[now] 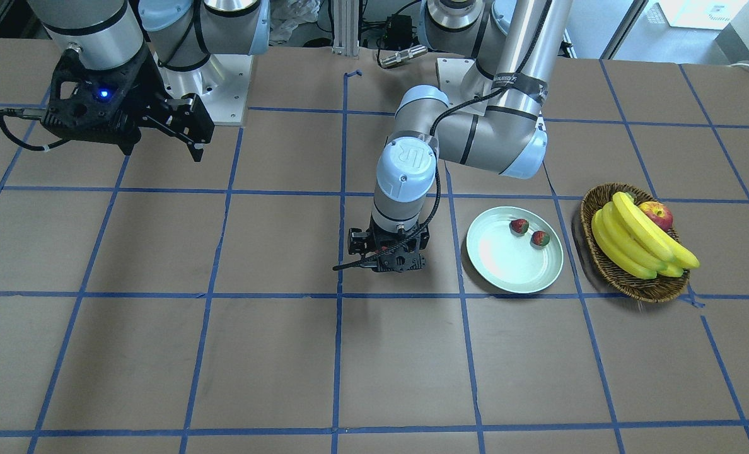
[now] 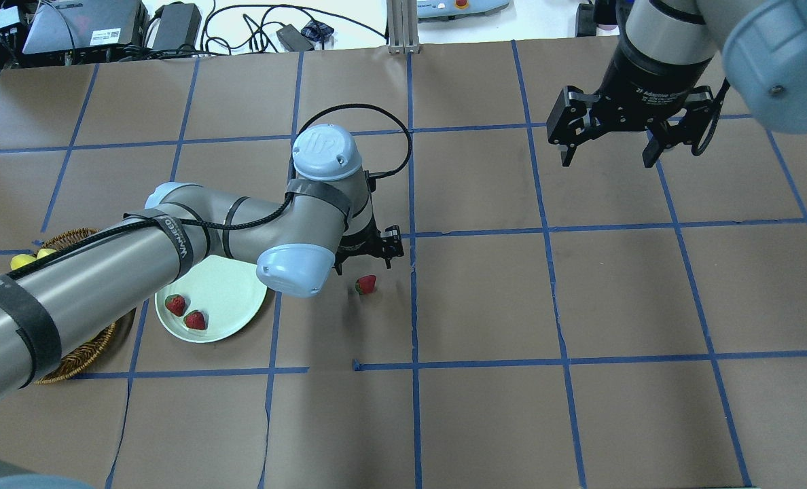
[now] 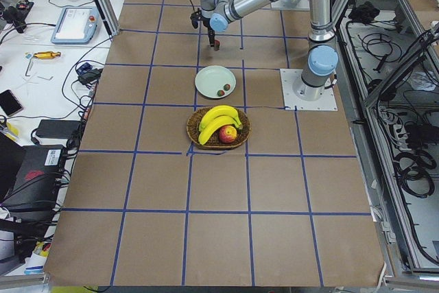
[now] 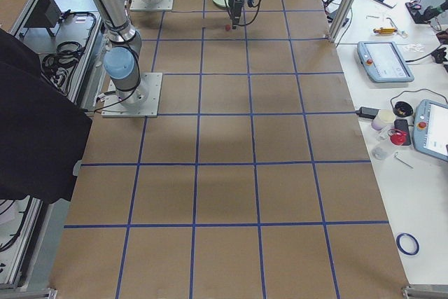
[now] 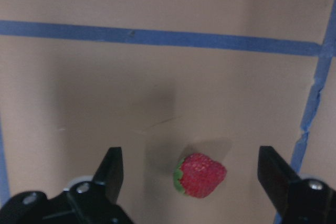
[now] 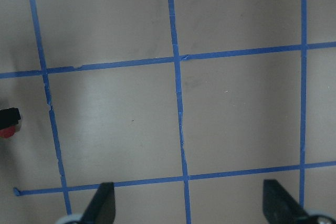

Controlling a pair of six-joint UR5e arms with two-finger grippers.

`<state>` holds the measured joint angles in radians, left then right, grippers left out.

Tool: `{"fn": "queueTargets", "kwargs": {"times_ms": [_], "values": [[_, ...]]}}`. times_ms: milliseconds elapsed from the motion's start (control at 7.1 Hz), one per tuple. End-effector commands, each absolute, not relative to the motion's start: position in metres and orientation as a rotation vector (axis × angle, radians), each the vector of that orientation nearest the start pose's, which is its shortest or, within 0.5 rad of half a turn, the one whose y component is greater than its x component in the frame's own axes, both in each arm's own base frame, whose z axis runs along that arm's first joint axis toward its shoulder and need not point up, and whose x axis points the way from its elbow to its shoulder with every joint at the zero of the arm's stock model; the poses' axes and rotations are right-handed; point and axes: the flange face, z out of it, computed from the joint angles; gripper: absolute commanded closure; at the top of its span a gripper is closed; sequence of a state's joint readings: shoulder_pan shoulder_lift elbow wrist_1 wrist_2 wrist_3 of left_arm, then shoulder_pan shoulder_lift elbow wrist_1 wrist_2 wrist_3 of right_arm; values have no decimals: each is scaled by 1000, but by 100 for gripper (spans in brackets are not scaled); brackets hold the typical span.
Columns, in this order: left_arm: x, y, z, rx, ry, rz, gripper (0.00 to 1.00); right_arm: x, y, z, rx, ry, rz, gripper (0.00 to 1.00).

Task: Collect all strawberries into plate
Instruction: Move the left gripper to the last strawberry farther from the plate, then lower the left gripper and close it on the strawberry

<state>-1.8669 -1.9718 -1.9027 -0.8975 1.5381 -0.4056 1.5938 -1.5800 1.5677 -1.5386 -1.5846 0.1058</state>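
Two strawberries (image 1: 519, 226) (image 1: 540, 238) lie in the pale mint plate (image 1: 504, 261); in the overhead view they (image 2: 175, 304) (image 2: 195, 320) sit on the near left part of the plate (image 2: 230, 292). A third strawberry (image 2: 366, 284) lies on the brown table to the plate's right. My left gripper (image 2: 369, 255) hangs open just above it. In the left wrist view the strawberry (image 5: 200, 175) lies between the open fingers (image 5: 111, 169), apart from both. In the front view the gripper (image 1: 390, 257) hides it. My right gripper (image 2: 607, 153) is open and empty, held high at the far right.
A brown wicker basket (image 1: 604, 268) with bananas (image 1: 639, 243) and a red apple (image 1: 657, 214) stands beside the plate, on its side away from the left gripper. Blue tape lines grid the brown table. The right wrist view shows bare table (image 6: 236, 103).
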Motion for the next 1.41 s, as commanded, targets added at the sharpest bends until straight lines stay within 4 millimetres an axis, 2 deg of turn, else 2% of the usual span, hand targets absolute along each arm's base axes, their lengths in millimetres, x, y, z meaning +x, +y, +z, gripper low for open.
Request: {"fn": "queueTargets", "kwargs": {"times_ms": [0, 282, 423, 704, 845, 986, 1268], "values": [[-294, -480, 173, -204, 3131, 136, 28, 143, -483, 491, 130, 3154, 30, 0], [-294, -480, 173, -202, 3132, 140, 68, 143, -483, 491, 128, 3154, 30, 0], [-294, -479, 174, -194, 3131, 141, 78, 143, -483, 491, 130, 3154, 32, 0], [-293, -479, 181, -177, 3133, 128, 81, 143, -483, 491, 128, 3154, 30, 0], [-287, -480, 195, -149, 3136, 123, 80, 143, -483, 491, 128, 3155, 30, 0], [-262, -492, 209, -149, 3081, 117, 79, 143, -483, 491, 128, 3155, 27, 0], [-206, -498, 224, -70, 3042, 219, 78, 143, -483, 491, 128, 3155, 30, 0]]}}
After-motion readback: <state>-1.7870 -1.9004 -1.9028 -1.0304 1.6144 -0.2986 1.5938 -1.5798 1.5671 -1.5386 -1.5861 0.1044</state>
